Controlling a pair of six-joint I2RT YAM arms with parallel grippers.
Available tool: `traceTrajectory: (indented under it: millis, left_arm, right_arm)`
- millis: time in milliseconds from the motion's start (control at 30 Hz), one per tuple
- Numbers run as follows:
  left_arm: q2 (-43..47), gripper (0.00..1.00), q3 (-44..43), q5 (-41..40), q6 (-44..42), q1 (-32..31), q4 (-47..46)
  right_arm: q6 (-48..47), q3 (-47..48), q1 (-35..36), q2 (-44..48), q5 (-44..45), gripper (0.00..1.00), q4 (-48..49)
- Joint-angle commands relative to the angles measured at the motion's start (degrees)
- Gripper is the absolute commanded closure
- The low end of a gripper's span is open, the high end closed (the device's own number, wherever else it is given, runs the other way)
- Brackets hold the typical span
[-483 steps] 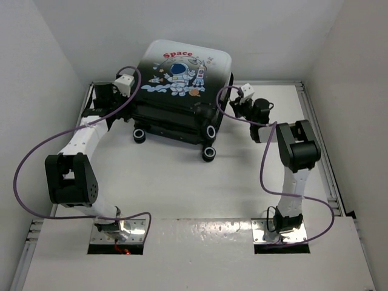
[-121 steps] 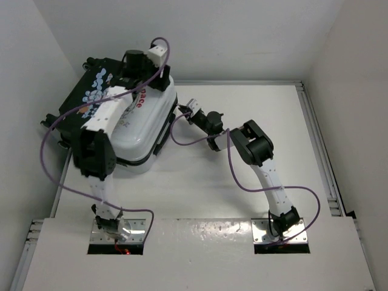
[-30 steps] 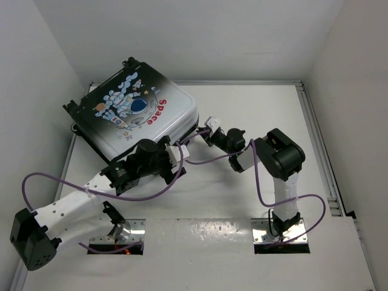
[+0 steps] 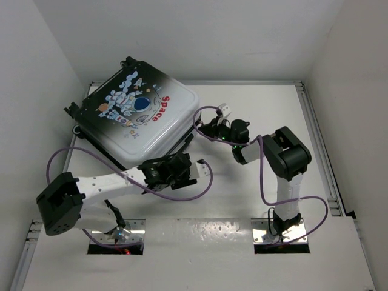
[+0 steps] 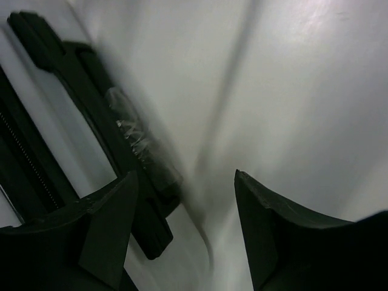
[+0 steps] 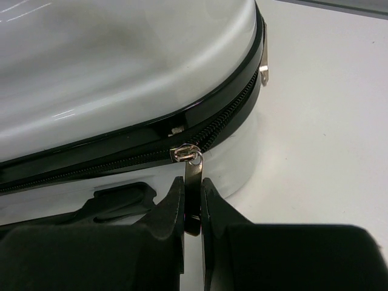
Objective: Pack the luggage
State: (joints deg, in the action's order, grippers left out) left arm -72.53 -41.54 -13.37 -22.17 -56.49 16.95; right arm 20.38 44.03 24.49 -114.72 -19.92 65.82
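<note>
The luggage (image 4: 142, 115) has a white-to-black shell with a cartoon astronaut and red "Space" lettering. Its zip pull (image 6: 193, 182) is silver, the desk (image 4: 260, 103) white, the cables (image 4: 182, 197) purple.

The luggage (image 4: 136, 115) lies flat at far left, askew, astronaut print up. Its halves are together, with the zip pull (image 6: 193, 182) at a white corner.

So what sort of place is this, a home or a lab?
Probably a robot lab cell: plain white walls box in a white table, with a left arm and right arm bolted at its near edge, working on luggage.
</note>
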Motion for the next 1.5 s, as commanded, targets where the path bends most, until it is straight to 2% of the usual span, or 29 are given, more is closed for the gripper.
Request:
traceTrajectory:
  millis: [0, 100, 333, 467, 667, 733, 833, 867, 900, 933, 1000, 1067, 1167, 1200, 1367, 1467]
  left_arm:
    - [-2.34, 0.3, -1.88, -11.23, 3.54, -0.46, -4.37]
    - [-6.02, 0.3, -3.89, -15.89, 4.68, -0.46, -4.38]
    - [-11.39, 0.3, -5.66, -17.84, 4.6, 3.32, -6.75]
    - [-15.78, 0.3, -6.88, -14.69, 4.6, 6.55, -6.75]
    - [-23.61, 0.38, -9.96, -10.8, 6.61, 9.37, -5.96]
    - [-26.76, 0.42, -12.33, -9.66, 7.14, 10.08, -5.26]
    - [-29.68, 0.55, -15.85, -7.9, 7.67, 11.13, -1.32]
    - [-30.38, 0.61, -16.46, -7.38, 8.19, 11.14, 0.61]
    - [-30.39, 0.75, -16.47, -6.85, 8.2, 11.14, 1.41]
    - [-30.39, 0.81, -15.95, -5.28, 8.2, 11.66, 1.42]
    - [-26.36, 0.95, -14.11, -3.08, 6.28, 11.67, 3.08]
    - [-22.5, 1.0, -9.81, 1.49, 4.78, 11.67, 4.4]
    - [-11.87, 1.0, -2.25, 5.79, 1.09, 10.96, 5.1]
    - [-5.93, 1.0, 1.68, 6.68, -1.62, 10.27, 5.81]
    - [10.9, 1.0, 12.43, 6.69, -11.73, 10.78, 8.17]
    - [19.51, 1.0, 17.71, 7.21, -20.78, 12.19, 10.2]
  right_arm:
    - [1.24, 0.88, -0.94, 1.25, -1.87, 1.0, -1.22]
    - [1.24, 1.41, -1.11, 0.29, -1.87, 1.0, -1.13]
    - [0.89, 1.5, -1.2, 1.16, -2.31, 1.0, -0.96]
    - [0.89, 1.32, -1.38, 1.07, -2.31, 1.0, -0.96]
    - [0.27, 1.5, -1.55, 1.07, -2.57, 1.0, -0.7]
    - [0.36, 1.5, -1.64, 1.07, -2.93, 1.0, -0.61]
    - [0.1, 1.67, -1.73, 0.98, -2.75, 1.0, -0.61]
    - [-0.16, 1.59, -1.64, 1.25, -3.01, 1.0, -0.61]
    - [-0.34, 1.5, -1.38, 1.42, -3.02, 1.0, -0.61]
    - [-0.69, 1.41, -1.72, 1.34, -3.1, 1.0, -0.61]
    - [-1.65, 0.53, -1.73, 2.21, -3.02, 1.0, -0.52]
    - [-3.06, -0.69, -2.08, 2.75, -3.02, 1.0, -0.52]
    - [-5.7, -2.19, -3.48, 3.36, -3.45, 1.0, 0.09]
    - [-6.4, -2.37, -3.83, 3.62, -3.54, 1.0, -0.17]
    - [-10.62, -4.56, -7.88, 5.82, -9.07, 1.0, -0.25]
    - [-13.78, -5.01, -9.9, 6.88, -12.5, 1.0, -1.92]
